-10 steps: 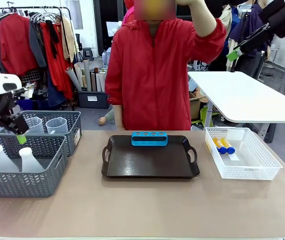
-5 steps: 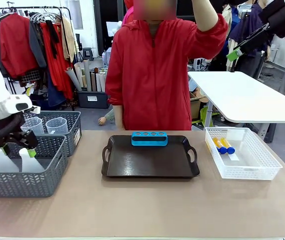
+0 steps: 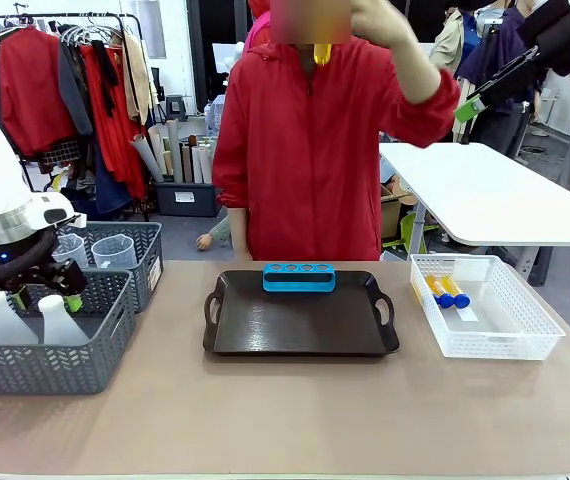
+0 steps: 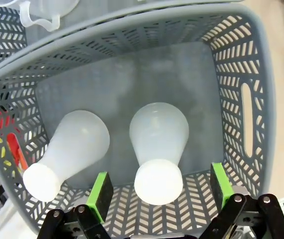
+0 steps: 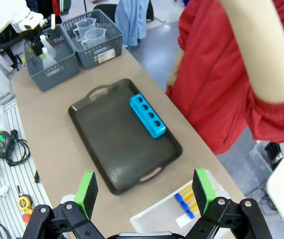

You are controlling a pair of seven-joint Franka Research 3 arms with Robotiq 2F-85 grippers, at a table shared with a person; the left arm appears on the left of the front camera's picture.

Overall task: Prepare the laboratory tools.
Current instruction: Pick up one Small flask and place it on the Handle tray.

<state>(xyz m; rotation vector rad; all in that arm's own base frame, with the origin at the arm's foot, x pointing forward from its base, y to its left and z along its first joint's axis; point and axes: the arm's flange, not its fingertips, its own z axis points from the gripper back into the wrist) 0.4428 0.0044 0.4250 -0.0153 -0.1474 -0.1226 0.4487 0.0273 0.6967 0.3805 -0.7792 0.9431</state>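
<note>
From the front, my left gripper point(image 3: 43, 299) merely hovers over the grey basket point(image 3: 105, 340) left of the tray point(image 3: 300, 318). The left wrist view shows its fingers released, flanking without touching a conical flask point(image 4: 159, 134), milky, translucent and upright. My right gripper point(image 5: 144, 190) hangs unclenched high to the right of the tray, with orange tubes point(image 5: 184, 193) below and ahead of it.

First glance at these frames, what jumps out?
The open left gripper hangs over a grey basket at the table's left, its pads either side of one of two white flasks. Mid-table a black tray carries an empty blue tube rack; a person in a red jacket stands behind it. Blue-capped orange tubes lie in the white basket on the right.
</note>
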